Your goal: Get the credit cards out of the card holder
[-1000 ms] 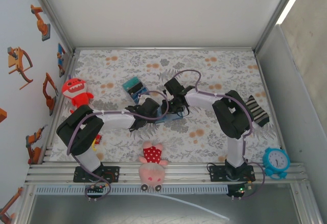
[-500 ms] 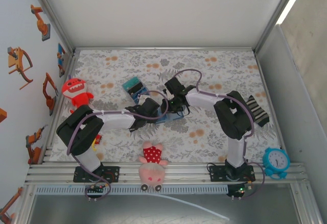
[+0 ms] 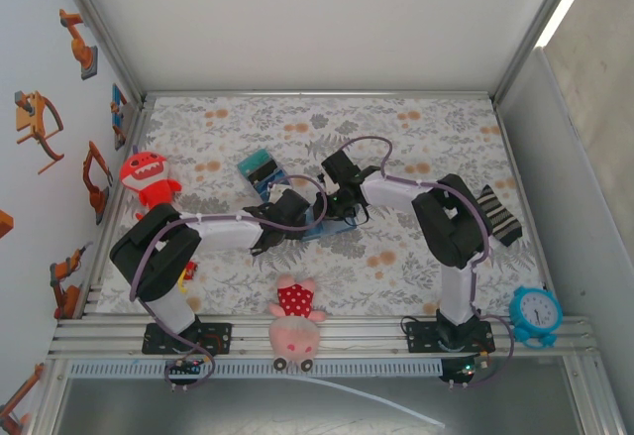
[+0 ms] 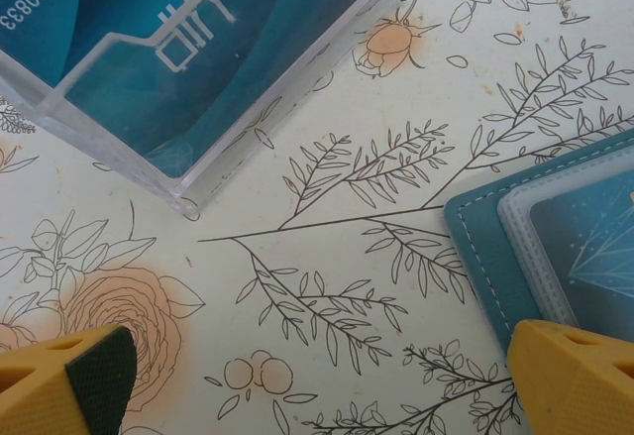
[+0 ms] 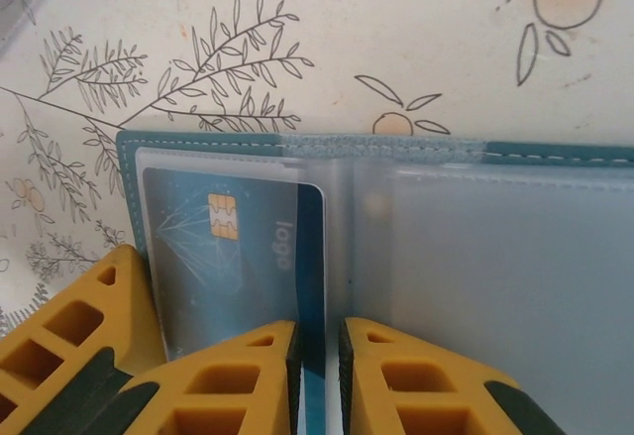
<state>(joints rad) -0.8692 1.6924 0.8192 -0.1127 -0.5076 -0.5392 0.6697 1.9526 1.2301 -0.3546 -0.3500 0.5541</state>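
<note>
Crosswise, card holder (image 5: pixel 436 247) opened flat

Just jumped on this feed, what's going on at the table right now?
The card holder lies open on the floral table. The right end effector is part open over the edge of a credit card that sits in the holder's clear left sleeve and is not yet out. The left end effector is open, low over the table, with one finger over the holder's edge. A clear case of teal cards lies nearby.
</note>
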